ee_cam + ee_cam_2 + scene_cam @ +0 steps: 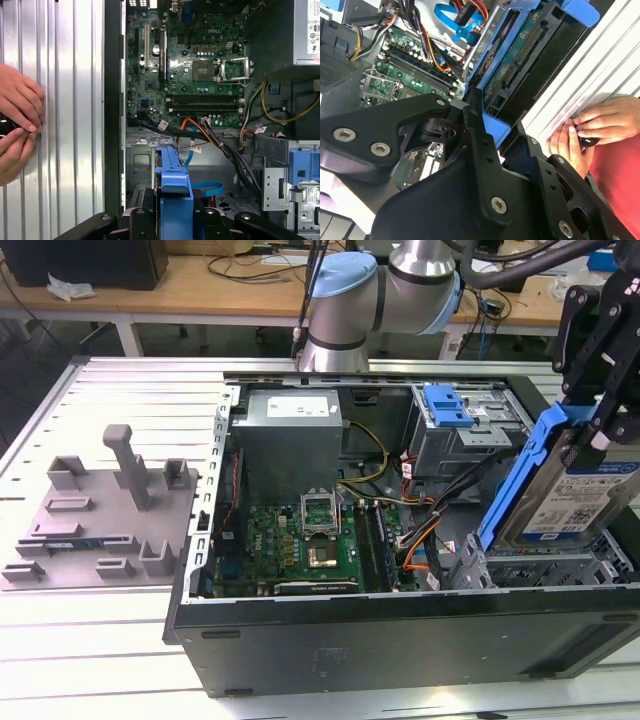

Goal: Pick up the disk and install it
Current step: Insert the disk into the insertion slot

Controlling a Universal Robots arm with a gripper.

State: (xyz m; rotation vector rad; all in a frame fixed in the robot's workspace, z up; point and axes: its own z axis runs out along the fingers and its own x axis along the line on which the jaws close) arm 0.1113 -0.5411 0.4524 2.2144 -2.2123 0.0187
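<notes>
Blue-bracketed disk (575, 495) hangs tilted above drive cage (540, 568) at exterior view's right of open computer case (400, 630), gripper (592, 435) clamped on its edges. Judgement: level it, line bracket (174, 197) with cage rails, lower slowly, clear of orange cables (425, 540).

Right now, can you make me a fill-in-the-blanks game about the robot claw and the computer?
1. The claw is shut on the disk, whose plastic bracket is coloured ____.
2. The disk hangs tilted over the open computer case, at the exterior view's ____ side.
3. The green motherboard lies ____ the case.

Missing words: blue; right; inside.
</notes>
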